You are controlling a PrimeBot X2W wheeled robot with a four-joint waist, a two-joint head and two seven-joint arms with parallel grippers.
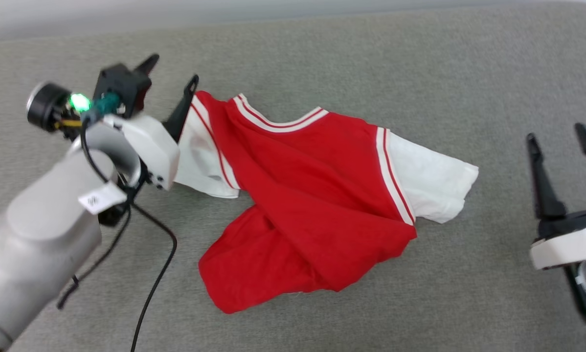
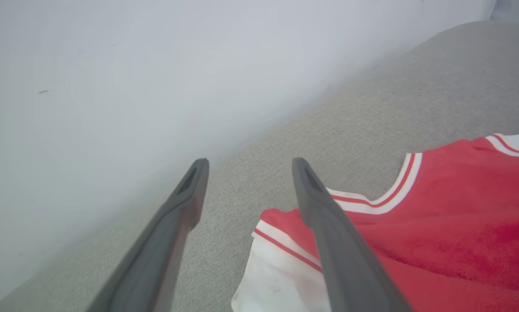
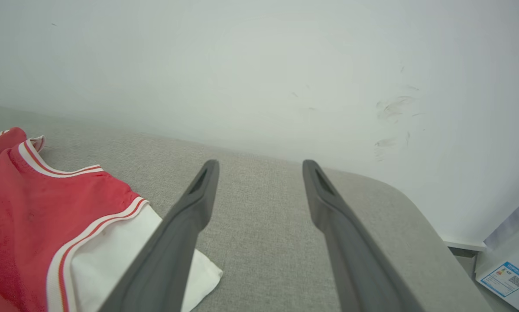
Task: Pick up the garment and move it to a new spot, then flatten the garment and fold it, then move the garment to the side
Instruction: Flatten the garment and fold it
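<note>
Grey upholstered surface (image 1: 322,54) is bearing the crumpled garment (image 1: 317,195) at centre, your left gripper (image 1: 170,77) hovering wide and empty just beside one white sleeve (image 1: 200,156), your right gripper (image 1: 555,133) likewise spread, well apart.

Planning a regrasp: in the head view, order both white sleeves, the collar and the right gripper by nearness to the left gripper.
1. Left-hand white sleeve, beside the left gripper
2. Collar, top middle
3. Right-hand white sleeve
4. Right gripper, far right

A bare indoor room, home or lab unclear: grey upholstered surface (image 1: 351,54) against a scuffed white wall (image 3: 251,65).
</note>
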